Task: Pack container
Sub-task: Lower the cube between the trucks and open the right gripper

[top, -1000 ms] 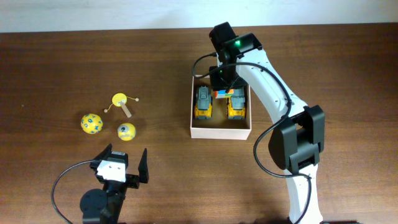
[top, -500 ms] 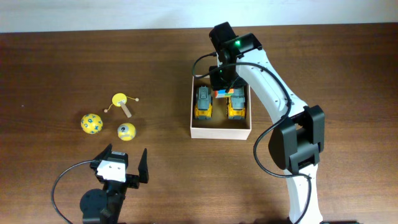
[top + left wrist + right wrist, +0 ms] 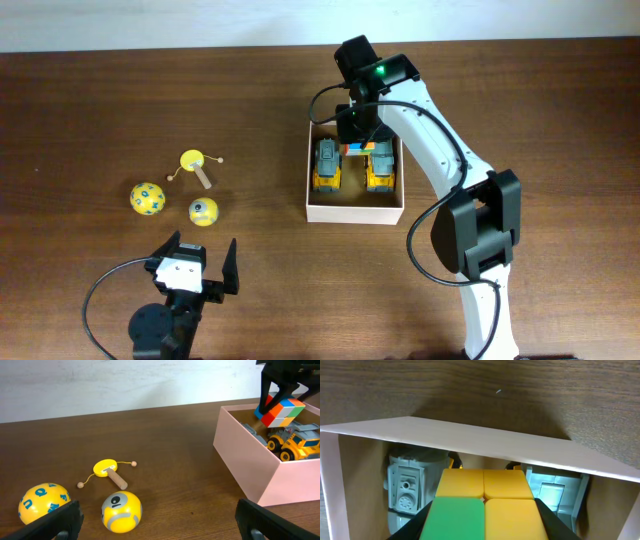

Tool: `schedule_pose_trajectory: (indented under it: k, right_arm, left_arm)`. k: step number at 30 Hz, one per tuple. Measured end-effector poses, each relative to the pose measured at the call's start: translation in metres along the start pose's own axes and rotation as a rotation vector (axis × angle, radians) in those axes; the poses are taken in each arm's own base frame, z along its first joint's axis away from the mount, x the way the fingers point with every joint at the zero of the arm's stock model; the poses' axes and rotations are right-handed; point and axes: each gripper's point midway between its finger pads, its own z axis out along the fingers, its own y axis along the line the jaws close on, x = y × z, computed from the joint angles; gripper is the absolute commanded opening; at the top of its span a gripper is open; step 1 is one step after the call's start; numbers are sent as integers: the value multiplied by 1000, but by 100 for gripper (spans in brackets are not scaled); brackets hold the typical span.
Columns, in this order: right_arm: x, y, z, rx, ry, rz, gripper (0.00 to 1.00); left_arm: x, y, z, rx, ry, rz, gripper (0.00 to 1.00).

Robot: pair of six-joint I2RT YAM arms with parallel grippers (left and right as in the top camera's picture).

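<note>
The left end effector (image 3: 198, 252) sits low over the worktop (image 3: 100, 100) with its two fingers spread wide and nothing between them. Ahead of it and off to its left lies a yellow ball with blue marks (image 3: 146, 198). A smaller yellow ball with a grey eye (image 3: 203, 211) lies straight ahead and nearer. Beyond these two is a yellow rattle drum (image 3: 194, 165) with a short wooden handle and two beads on strings. All three toys lie apart from one another and well clear of the fingers.

Farther ahead and to the right of this end effector stands the box (image 3: 355, 211), white outside and tan inside, flat on the worktop. Two yellow and grey toy trucks, the left truck (image 3: 328, 165) and the right truck (image 3: 380, 167), lie side by side inside it.

The right end effector (image 3: 358, 132) hangs over the far end of the box, pointing down. Its fingers are closed onto the sides of a coloured cube (image 3: 280, 410), which has yellow, green, orange, blue and white faces. The cube is held tilted just above the rim, over the gap between the trucks' far ends. Whether it touches the trucks below cannot be told. In the right wrist view the cube (image 3: 482, 510) fills the space between the dark fingers (image 3: 555, 527).
</note>
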Motion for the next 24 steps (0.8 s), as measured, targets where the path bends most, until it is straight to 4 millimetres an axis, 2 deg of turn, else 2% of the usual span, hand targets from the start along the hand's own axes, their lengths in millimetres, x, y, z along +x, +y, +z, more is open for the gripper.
schedule_pose_trajectory:
  k: [10, 19, 24]
  right_arm:
    - [2, -2, 9, 17, 15, 3, 40]
    - [3, 5, 16, 18, 16, -13, 58]
    - [2, 5, 16, 17, 13, -14, 61]
  left_arm:
    - [0, 0, 0, 0, 0, 0, 99]
    - [0, 0, 0, 0, 0, 0, 99]
    - [0, 0, 0, 0, 0, 0, 99]
